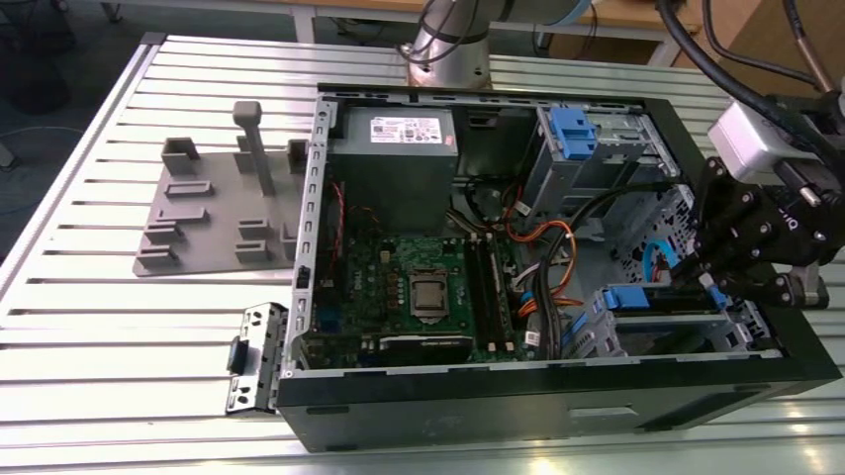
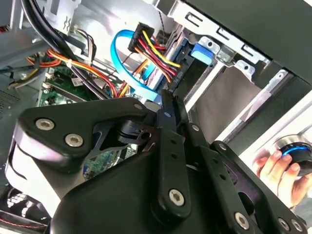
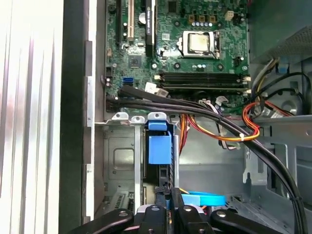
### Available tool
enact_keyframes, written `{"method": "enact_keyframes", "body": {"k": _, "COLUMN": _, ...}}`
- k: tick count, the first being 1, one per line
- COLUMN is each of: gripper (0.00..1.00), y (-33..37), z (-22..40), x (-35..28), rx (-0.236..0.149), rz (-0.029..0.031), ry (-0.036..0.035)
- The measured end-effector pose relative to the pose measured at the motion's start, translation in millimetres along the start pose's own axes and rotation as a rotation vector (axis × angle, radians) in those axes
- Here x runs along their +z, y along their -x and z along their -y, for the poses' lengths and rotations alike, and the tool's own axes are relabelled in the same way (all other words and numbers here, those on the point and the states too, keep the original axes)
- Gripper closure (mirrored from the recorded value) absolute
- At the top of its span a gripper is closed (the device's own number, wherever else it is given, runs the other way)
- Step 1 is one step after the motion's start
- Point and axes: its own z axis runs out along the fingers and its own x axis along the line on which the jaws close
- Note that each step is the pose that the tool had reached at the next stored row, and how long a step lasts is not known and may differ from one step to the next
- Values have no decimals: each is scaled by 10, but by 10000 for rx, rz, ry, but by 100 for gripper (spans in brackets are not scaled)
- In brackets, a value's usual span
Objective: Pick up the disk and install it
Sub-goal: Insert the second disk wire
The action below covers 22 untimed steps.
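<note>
1. Sitting in the grey metal drive cage at the case's front corner (the exterior view's right): the disk (image 1: 631,298), a flat dark hard drive with blue plastic side rails. Its blue end tab shows in both wrist views (image 3: 159,146) (image 2: 202,51). Whether it is fully home cannot be told.
2. Black multi-link gripper (image 1: 698,287): the fingers are drawn together with no visible gap. The tips (image 3: 165,195) sit just beside the disk's blue tab and appear to press on it rather than clamp it. The second wrist view also shows the tips (image 2: 168,100) closed.
3. Open black tower computer case (image 1: 555,396), lying on its side on the slatted aluminium table (image 1: 119,327). Inside are a green motherboard (image 3: 195,44) and a large grey metal box with a white sticker (image 1: 396,163).
4. Grey plastic slotted stand (image 1: 212,213), well apart from the case, with nothing on it.
5. Risk: an off-centre push could cock the rails and jam the disk in the cage.
6. Risk: the flat blue data cable (image 2: 122,63) and the orange-and-black wire bundle (image 3: 229,131) lie near the tips, where they could snag or be pinched.
7. Arm pose: the wrist leans in over the case's open side, fingers angled down into the cage (a person's hand (image 2: 278,170) rests near the case edge).
</note>
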Motion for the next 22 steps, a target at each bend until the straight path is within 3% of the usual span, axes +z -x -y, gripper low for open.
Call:
{"method": "enact_keyframes", "body": {"k": 3, "gripper": 84, "y": -1, "z": -3, "x": 4, "rx": -300, "rz": -23, "ry": 16}}
{"method": "enact_keyframes", "body": {"k": 6, "gripper": 84, "y": -2, "z": -3, "x": 16, "rx": -308, "rz": -13, "ry": 17}}
{"method": "enact_keyframes", "body": {"k": 12, "gripper": 84, "y": -4, "z": 1, "x": 51, "rx": 56, "rz": 14, "ry": -4}}
{"method": "enact_keyframes", "body": {"k": 22, "gripper": 84, "y": -3, "z": 17, "x": 87, "rx": 71, "rz": 19, "ry": -5}}
